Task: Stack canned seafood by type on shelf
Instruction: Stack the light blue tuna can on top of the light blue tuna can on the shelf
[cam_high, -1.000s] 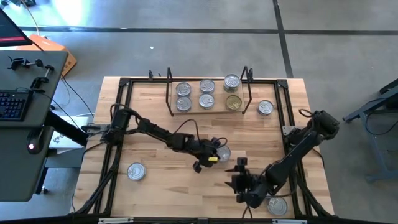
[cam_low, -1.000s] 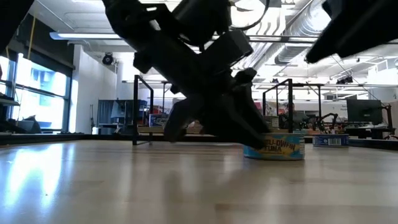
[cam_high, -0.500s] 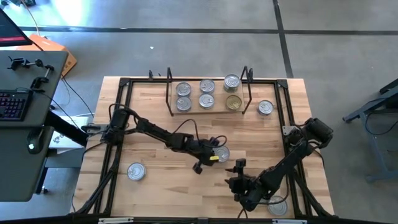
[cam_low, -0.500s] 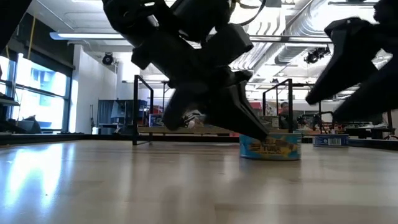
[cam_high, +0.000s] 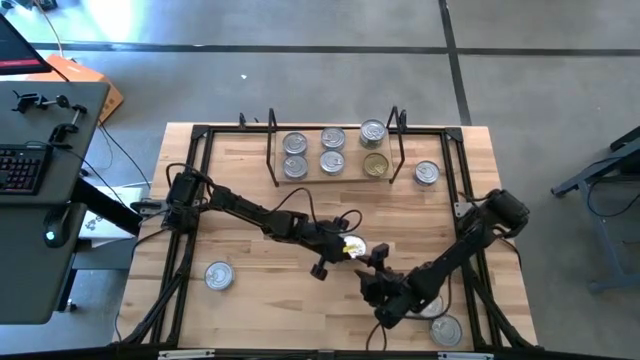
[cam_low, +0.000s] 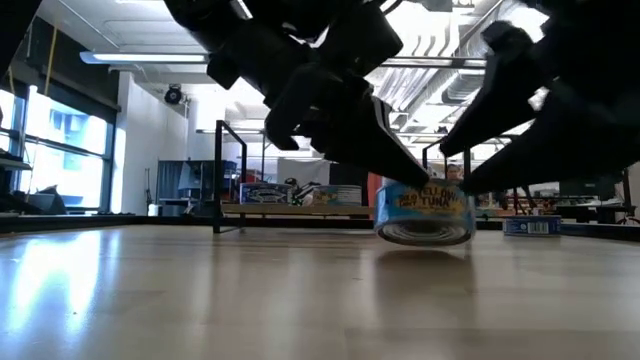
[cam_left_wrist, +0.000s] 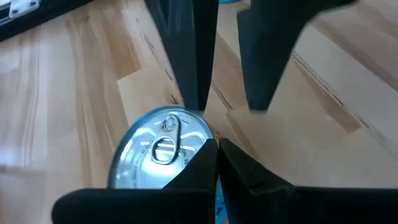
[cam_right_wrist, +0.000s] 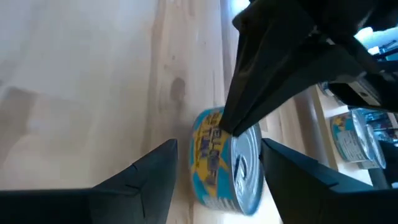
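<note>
A blue-labelled tuna tin with a silver lid (cam_left_wrist: 158, 155) is mid-table (cam_high: 356, 246). My left gripper (cam_left_wrist: 216, 149) reaches in from the table's left, shut, with its tips on the tin's lid edge. My right gripper (cam_right_wrist: 217, 149) comes from the near right and is open. Its fingers stand on either side of the tin (cam_right_wrist: 227, 162), and I see no clear touch. In the low view the tin (cam_low: 425, 210) shows its bottom rim, tipped or raised a little. The wooden shelf (cam_high: 312, 176) at the far edge holds several tins, one of them gold-lidded (cam_high: 375, 164). My left gripper has its shut fingertips (cam_left_wrist: 211, 155) on the rim of the tin's lid (cam_left_wrist: 202, 140), on the side toward the left arm. The fingers slant down from the table's left. The low view shows a dark finger (cam_low: 385, 165) meeting the tin's top edge.
Loose tins lie to the right of the shelf (cam_high: 427, 173), near the left front (cam_high: 219, 275) and near the right front (cam_high: 447, 330). A black frame (cam_high: 200, 135) runs around the tabletop. Bare wood lies between the shelf and the grippers.
My right gripper has moved from the near right toward the tin, and its open fingers now stand around it. My left gripper has stayed at the tin. The tin has risen slightly off the table, and its bottom rim now shows in the low view.
</note>
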